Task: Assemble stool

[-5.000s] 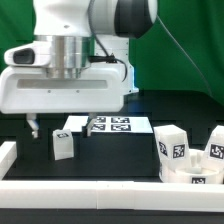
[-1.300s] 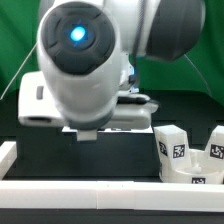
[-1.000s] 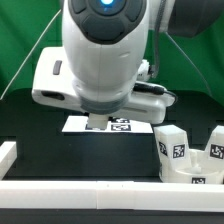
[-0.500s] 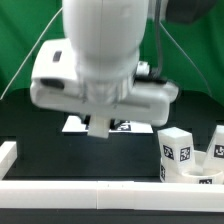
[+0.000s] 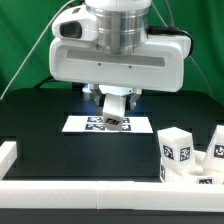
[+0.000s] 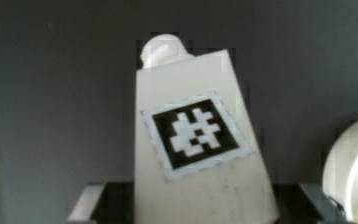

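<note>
My gripper (image 5: 114,104) is shut on a white stool leg (image 5: 113,110), which hangs in the air above the marker board (image 5: 92,124). In the wrist view the same leg (image 6: 190,120) runs out from between the fingers (image 6: 98,200), its square tag facing the camera and its peg end far from the jaws. At the exterior view's lower right sits the round seat (image 5: 195,176), with two more legs (image 5: 175,150) standing on it. A curved white edge of the seat (image 6: 357,168) shows at the border of the wrist view.
A long white rail (image 5: 90,196) runs along the front of the black table, and a short rail piece (image 5: 8,152) stands at the exterior view's left. A green curtain hangs behind the arm.
The arm has drawn back from the camera and turned. The leg, earlier mostly hidden by the wrist, now hangs in view above the marker board. The grip has closed.
</note>
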Motion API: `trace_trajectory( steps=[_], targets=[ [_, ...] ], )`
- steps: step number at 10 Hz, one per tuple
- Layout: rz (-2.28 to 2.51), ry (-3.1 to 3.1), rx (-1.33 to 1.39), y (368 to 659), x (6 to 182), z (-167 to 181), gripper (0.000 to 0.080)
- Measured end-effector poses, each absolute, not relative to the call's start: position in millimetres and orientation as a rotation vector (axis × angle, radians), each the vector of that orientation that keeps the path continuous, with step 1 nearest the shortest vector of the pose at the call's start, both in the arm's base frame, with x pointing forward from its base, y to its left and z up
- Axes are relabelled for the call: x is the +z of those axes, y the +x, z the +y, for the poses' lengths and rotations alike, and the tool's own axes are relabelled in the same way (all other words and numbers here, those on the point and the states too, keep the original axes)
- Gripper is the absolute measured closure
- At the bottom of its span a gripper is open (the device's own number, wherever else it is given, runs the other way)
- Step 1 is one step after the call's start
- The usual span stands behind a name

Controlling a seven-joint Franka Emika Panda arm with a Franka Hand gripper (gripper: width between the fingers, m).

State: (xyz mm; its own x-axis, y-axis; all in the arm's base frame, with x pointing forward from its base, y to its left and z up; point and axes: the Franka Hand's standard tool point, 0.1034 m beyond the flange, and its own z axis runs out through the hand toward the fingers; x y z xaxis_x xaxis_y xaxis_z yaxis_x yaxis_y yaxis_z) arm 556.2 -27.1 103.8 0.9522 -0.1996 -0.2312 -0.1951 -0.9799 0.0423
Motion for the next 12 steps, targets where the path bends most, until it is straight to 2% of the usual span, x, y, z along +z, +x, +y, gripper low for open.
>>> trace_trajectory(
  steps=[2,5,7,10,12],
  targets=[
    [-0.321,3.102,-0.179,560.5,103.9,-23.1,0.0472],
    [-0.472,3.143,0.211,560.6,119.0,0.9,0.0472],
    [-0.459,3.122,0.347,561.9,115.2,1.2,0.0472],
    [-0.549,3.139,0.364,559.1,116.7,7.5,0.0472],
    [-0.607,3.173,0.425,565.3,129.0,30.2,0.0472]
  ],
)
